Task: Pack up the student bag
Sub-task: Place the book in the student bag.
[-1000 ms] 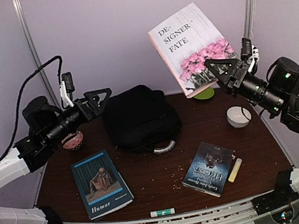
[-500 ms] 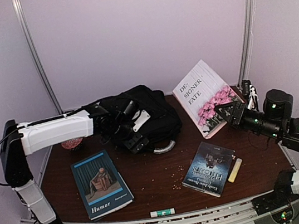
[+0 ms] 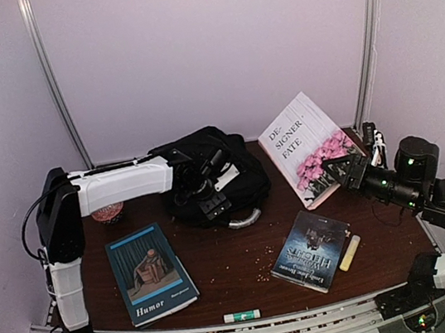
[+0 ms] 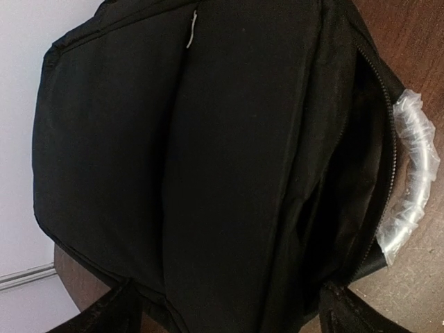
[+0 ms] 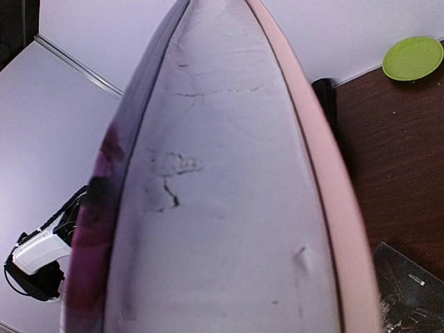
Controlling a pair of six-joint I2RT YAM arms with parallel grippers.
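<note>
The bag [image 3: 211,176] is plain black, with a pale grey handle [image 4: 411,177] in clear, shiny wrap and a silvery zip pull [image 4: 193,28]. The white book [image 3: 307,141] shows whitish planks, black lettering and pink roses; its edge is salmon pink in the right wrist view. The blue book [image 3: 151,273] is teal-blue with a brownish figure and a white title. The dark book [image 3: 310,250] is blue-black with pale lettering. The worktop [image 3: 232,286] is dark reddish-brown, speckled with pale crumbs. The plate [image 5: 414,57] is lime green, the stick [image 3: 349,252] pale yellow, the tube [image 3: 241,316] white and green.
</note>
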